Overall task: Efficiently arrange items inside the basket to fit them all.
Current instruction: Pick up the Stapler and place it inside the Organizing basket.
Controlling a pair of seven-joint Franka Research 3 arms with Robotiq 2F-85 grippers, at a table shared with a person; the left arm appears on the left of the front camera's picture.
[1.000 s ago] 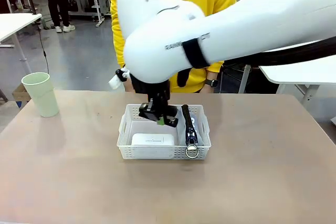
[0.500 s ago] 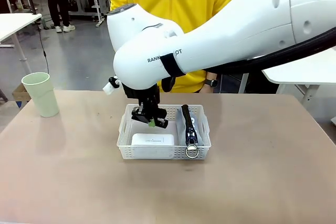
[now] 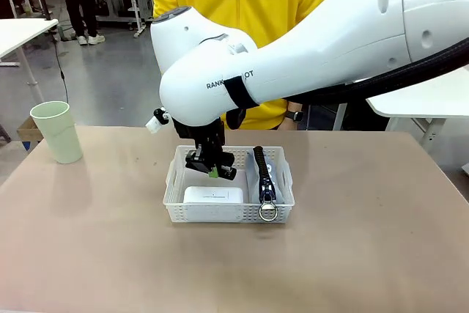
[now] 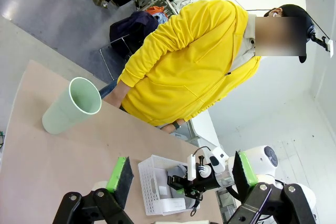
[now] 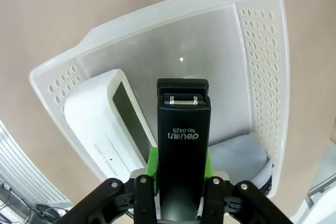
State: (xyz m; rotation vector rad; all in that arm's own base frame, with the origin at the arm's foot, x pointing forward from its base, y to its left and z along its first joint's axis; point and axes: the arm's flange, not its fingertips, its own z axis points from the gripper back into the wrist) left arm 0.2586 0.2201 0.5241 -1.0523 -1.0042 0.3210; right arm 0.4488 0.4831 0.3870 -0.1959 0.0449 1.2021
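Over the back half of the basket [image 3: 220, 214]: right gripper [image 3: 212, 169] clamped on the stapler [image 5: 184, 140]. The stapler's long axis is across the fingers, nose aimed sideways over bare floor between the white box [image 5: 100, 124] and the person-side wall. Pouch [image 3: 264, 181] stands on edge at the basket's right. Cup [image 3: 58, 132] sits well apart on the table, nearer the left gripper [image 4: 180, 174], which is wide and empty.
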